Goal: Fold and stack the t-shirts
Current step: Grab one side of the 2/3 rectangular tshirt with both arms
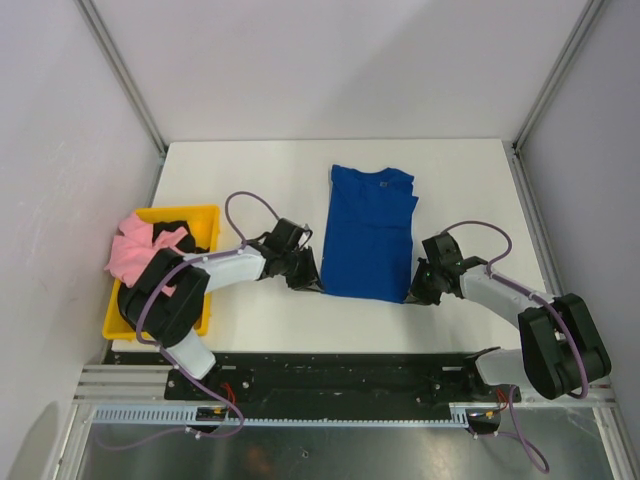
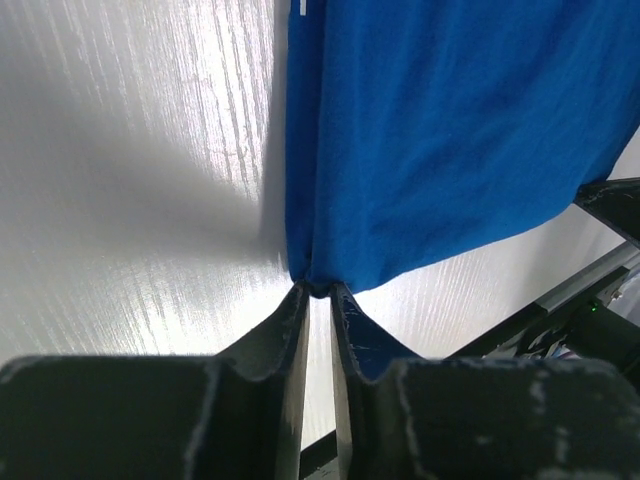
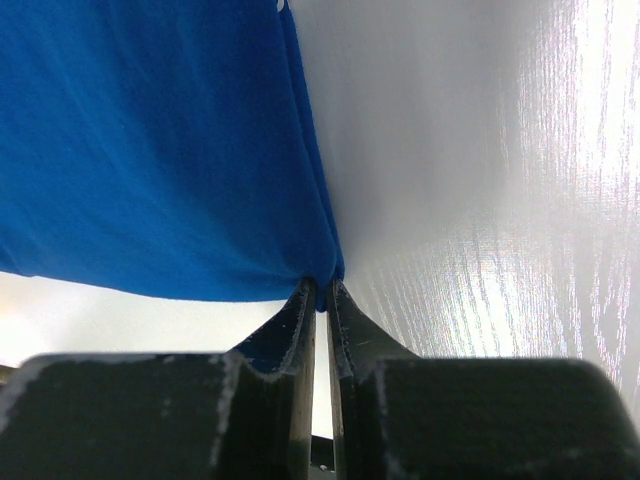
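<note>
The royal-blue t-shirt [image 1: 368, 232] lies on the white table [image 1: 250, 180], folded lengthwise into a long strip, collar away from me. My left gripper [image 1: 312, 283] is shut on its near left corner; in the left wrist view the blue t-shirt [image 2: 450, 140] bunches between the fingertips of that left gripper [image 2: 318, 290]. My right gripper [image 1: 414, 295] is shut on the near right corner, and the right wrist view shows the blue cloth [image 3: 150, 150] pinched at the tips of the right gripper [image 3: 322, 285]. A pink t-shirt [image 1: 135, 252] and a black t-shirt [image 1: 185, 228] lie in the bin.
The yellow plastic bin [image 1: 205, 300] stands at the table's left edge, beside my left arm. The table's near edge and a black metal rail [image 1: 340, 370] run just behind both grippers. Grey walls close in the table on three sides.
</note>
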